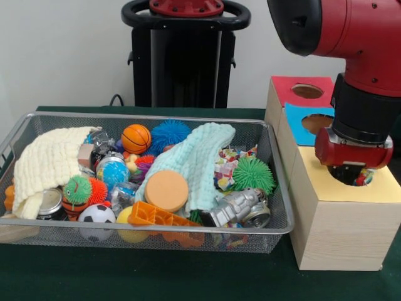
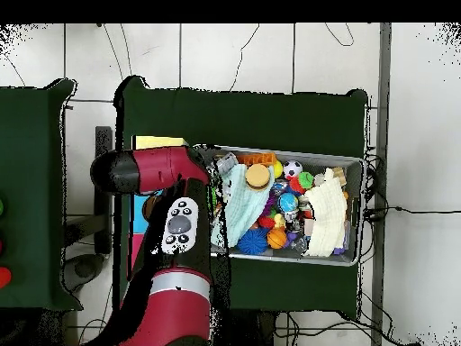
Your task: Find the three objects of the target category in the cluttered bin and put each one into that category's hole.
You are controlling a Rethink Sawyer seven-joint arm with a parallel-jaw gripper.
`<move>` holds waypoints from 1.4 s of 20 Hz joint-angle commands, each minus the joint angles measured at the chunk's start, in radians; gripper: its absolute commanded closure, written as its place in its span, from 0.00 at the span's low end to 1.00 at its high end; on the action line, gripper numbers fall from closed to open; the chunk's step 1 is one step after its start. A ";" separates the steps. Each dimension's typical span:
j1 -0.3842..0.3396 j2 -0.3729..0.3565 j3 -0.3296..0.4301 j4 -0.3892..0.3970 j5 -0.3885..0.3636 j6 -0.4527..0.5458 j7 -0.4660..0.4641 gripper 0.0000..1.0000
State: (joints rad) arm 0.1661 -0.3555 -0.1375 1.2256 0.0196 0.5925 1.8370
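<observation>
Your gripper [image 1: 354, 170] dips into the yellow hole [image 1: 354, 177] with something colourful [image 1: 362, 180] showing under it, probably mid-drop, but can't tell how the jaws stand; the bin [image 1: 276, 227] is well apart.

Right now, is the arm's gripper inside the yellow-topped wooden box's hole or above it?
In: the gripper dips into the yellow-topped wooden box's hole.
</observation>
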 commanded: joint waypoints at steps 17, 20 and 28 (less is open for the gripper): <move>-0.008 -0.143 0.034 0.169 -0.016 0.246 0.031 1.00; -0.013 -0.173 0.036 0.165 -0.017 0.287 0.029 1.00; -0.024 -0.185 0.058 0.139 -0.016 0.331 0.033 1.00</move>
State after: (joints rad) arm 0.1676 -0.5146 -0.1404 1.2781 0.0152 0.7858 1.8370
